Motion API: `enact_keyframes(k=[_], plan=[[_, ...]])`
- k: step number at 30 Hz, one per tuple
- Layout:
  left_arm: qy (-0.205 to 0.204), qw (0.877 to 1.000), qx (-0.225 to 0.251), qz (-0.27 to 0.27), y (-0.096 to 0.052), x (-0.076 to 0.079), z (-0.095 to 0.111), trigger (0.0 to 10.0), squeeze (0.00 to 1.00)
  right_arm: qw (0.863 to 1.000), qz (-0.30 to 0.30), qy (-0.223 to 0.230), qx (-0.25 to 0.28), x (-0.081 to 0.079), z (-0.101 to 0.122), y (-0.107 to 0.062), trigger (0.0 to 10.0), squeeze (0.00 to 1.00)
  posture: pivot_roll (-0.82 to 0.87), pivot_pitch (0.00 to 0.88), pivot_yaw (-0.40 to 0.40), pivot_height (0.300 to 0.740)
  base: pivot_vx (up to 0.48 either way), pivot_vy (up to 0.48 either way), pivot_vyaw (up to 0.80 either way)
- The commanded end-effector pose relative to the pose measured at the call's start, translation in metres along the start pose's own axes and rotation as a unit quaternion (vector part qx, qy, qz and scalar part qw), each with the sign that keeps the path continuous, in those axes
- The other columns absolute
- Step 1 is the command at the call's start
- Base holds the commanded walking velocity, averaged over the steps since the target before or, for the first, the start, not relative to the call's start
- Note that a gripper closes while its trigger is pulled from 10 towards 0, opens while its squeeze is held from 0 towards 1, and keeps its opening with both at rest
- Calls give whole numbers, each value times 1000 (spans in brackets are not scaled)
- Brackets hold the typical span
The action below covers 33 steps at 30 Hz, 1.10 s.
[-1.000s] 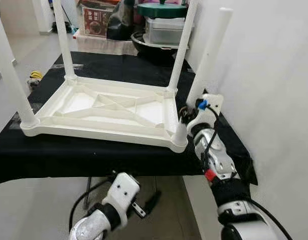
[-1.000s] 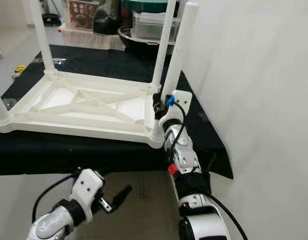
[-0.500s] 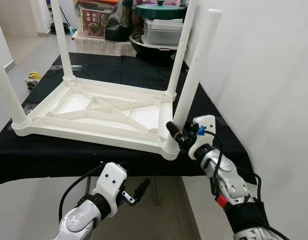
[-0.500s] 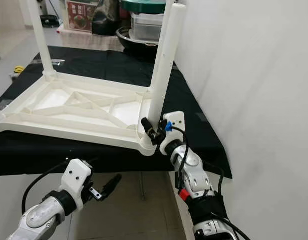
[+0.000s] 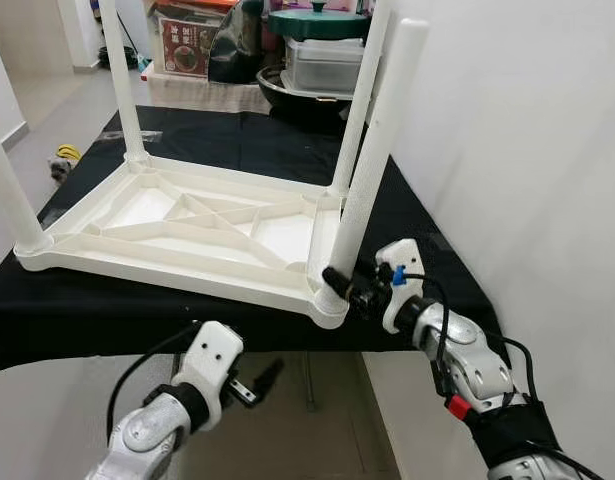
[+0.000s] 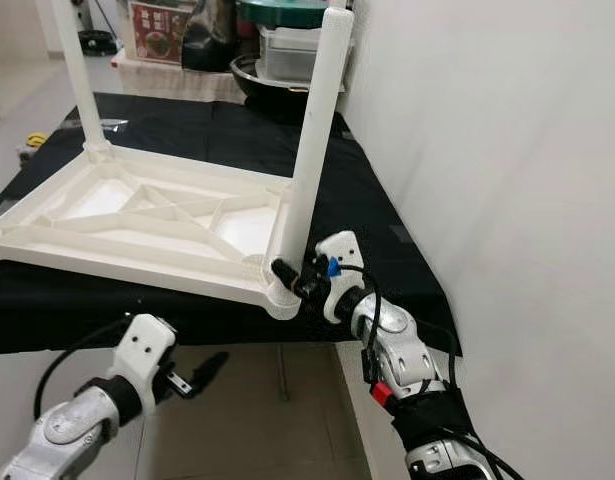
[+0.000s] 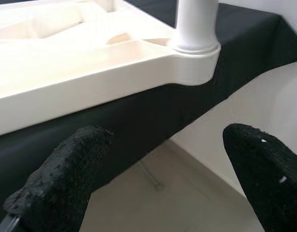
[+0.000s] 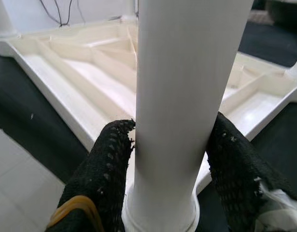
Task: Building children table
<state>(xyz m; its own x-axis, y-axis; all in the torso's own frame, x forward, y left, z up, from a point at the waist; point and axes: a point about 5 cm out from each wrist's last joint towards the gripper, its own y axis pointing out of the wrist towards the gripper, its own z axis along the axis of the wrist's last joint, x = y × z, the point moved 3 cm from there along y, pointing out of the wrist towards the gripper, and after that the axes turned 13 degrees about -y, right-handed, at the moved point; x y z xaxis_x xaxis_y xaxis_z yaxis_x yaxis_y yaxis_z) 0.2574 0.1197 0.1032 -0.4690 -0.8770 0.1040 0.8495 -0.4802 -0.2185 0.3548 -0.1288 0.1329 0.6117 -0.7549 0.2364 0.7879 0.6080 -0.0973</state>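
At the near right corner socket, my right gripper [image 5: 339,283] clamps the last table leg [image 5: 372,160], which I judge needs pressing home, while my left gripper [image 5: 259,377] hangs open below.

1. The far left table leg [image 5: 121,80] and far right table leg [image 5: 358,100] run off the top edge, so their ends are unseen.
2. The near left table leg [image 5: 9,195] is cut by the left edge.
3. The right gripper [image 5: 339,283] is partly hidden behind the near right table leg [image 5: 372,160].
4. The box label [image 5: 184,45] is too small to read.
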Motion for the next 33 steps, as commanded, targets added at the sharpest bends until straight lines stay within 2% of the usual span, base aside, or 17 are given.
enact_keyframes(k=[1, 2, 3, 8, 9, 11, 12, 13, 14, 15, 17, 19, 20, 23, 26, 30, 33], plan=[[-7, 1000, -21, -10, 0, 6, -11, 10000, 0, 1000, -4, 3, -15, 9, -4, -3, 10000, 184, 108, 5, -112, 740, 0, 0, 0], [-7, 1000, -21, -10, 0, 6, -11, 10000, 0, 1000, -4, 3, -15, 9, -4, -3, 10000, 184, 108, 5, -112, 740, 0, 0, 0], [-7, 1000, -25, -16, 0, 9, -14, 10000, 0, 1000, -14, 19, -14, 14, -4, -5, 10000, 1000, 110, 0, -119, 740, 0, 0, 0], [-11, 999, -34, -38, 1, 25, -18, 10000, 0, 999, -18, 27, -9, 18, -2, -8, 10000, 1000, 106, 7, -123, 740, 0, 0, 0], [-19, 997, -42, -59, 0, 36, -20, 10000, 0, 999, 24, 8, -27, 14, -6, -15, 10000, 1000, 108, 12, -118, 740, 0, 0, 0], [-19, 997, -42, -59, 0, 36, -20, 10000, 0, 999, 24, 8, -27, 14, -6, -15, 10000, 1000, 108, 12, -118, 740, 0, 0, 0], [-25, 996, -50, -74, -2, 42, -21, 10000, 0, 998, 49, -16, -47, 15, -11, -22, 10000, 0, 111, 12, -121, 740, 0, 0, 0], [-30, 994, -61, -90, -4, 48, -24, 10000, 0, 993, 77, -40, -76, 16, -19, -30, 10000, 0, 106, 15, -122, 740, 0, 0, 0], [-44, 991, -71, -102, -7, 52, -26, 10000, 0, 984, 98, -90, -121, 23, -32, -41, 10000, 0, 101, 22, -118, 740, 0, 0, 0], [-44, 991, -71, -102, -7, 52, -26, 10000, 0, 984, 98, -90, -121, 23, -32, -41, 10000, 0, 101, 22, -118, 740, 0, 0, 0], [-57, 992, -73, -84, -6, 44, -24, 10000, 0, 976, 79, -111, -170, 36, -44, -46, 10000, 0, 102, 24, -118, 740, 0, 0, 0], [-46, 994, -92, -33, -3, 25, -24, 10000, 0, 967, 34, -134, -212, 53, -53, -48, 10000, 0, 104, 28, -123, 740, 0, 0, 0], [-46, 994, -92, -33, -3, 25, -24, 10000, 0, 967, 34, -134, -212, 53, -53, -48, 10000, 0, 104, 28, -123, 740, 0, 0, 0], [-8, 993, -85, 78, 1, -24, -10, 10000, 0, 955, -41, -156, -247, 77, -54, -49, 10000, 0, 113, 38, -125, 740, 0, 0, 0], [18, 990, -59, 131, 0, -51, 5, 10000, 0, 943, -127, -168, -259, 96, -48, -46, 10000, 0, 109, 42, -120, 740, 0, 0, 0], [41, 986, -41, 155, 1, -66, 14, 10000, 0, 939, -170, -162, -250, 103, -39, -42, 10000, 0, 111, 51, -118, 740, 0, 0, 0], [43, 985, -28, 167, 15, -84, 24, 10000, 0, 938, -230, -149, -210, 111, -19, -30, 10000, 0, 114, 79, -118, 740, 0, 0, 0]])
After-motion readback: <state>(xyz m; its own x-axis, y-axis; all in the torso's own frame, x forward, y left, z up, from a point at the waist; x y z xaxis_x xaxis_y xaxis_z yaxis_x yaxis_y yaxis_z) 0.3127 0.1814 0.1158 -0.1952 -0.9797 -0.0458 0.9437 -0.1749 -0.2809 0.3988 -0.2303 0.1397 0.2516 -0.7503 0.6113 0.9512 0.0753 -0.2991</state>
